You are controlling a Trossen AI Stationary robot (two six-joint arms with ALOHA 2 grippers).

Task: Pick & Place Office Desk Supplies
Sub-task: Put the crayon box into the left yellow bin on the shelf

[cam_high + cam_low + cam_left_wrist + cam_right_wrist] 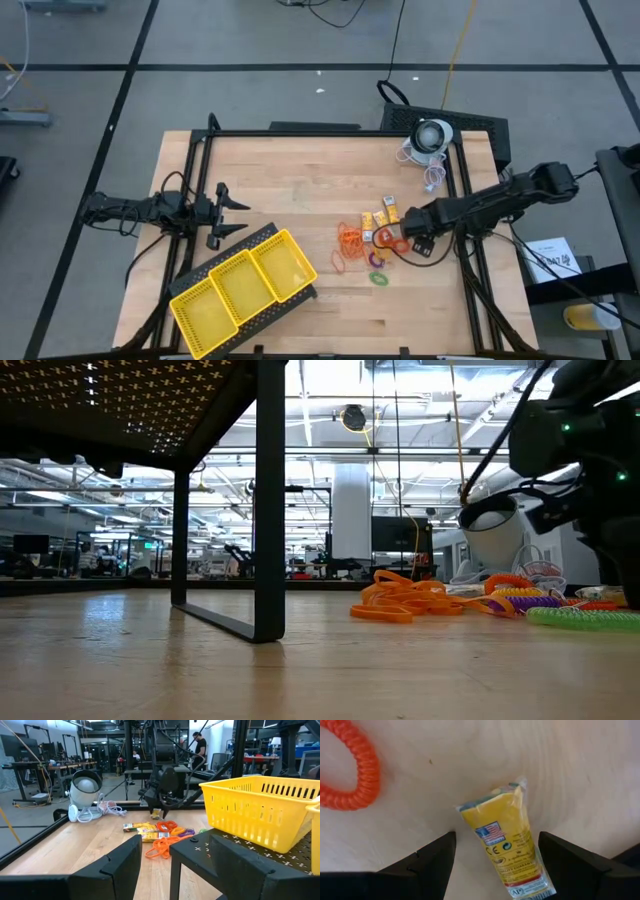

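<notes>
— What lies at the centre of the scene?

— A small yellow wrapped packet (507, 845), printed with a flag and fine lettering, lies flat on the wooden table (290, 180). It sits between the two dark fingers of the right pincer (495, 857), which stand wide open on either side of it without touching it. An orange coiled ring (355, 770) lies nearby on the bare wood.

— And the rest of the supplies?

— They are scattered in a loose cluster on the right half of the table: more yellow packets (385, 212), a tangle of thin orange rubber bands (350, 240), a green coiled ring (379, 279) and a purple coiled ring (377, 261) at the near edge of the group. The low view shows the orange rubber bands heaped in front, with the coiled rings beside them.

— Where do the arms stand?

— The right arm reaches in from the table's right edge, its pincer down at the cluster's right side. The left pincer (232, 215) waits at the table's left side, well apart from the supplies, jaws parted and holding nothing.

— Anything else on the table?

— A yellow three-compartment tray (245, 285) rests on a black perforated stand (258, 240) at the near left, just beside the left pincer. A white round device (432, 135) with a coiled white cable (432, 176) sits at the far right corner.
</notes>
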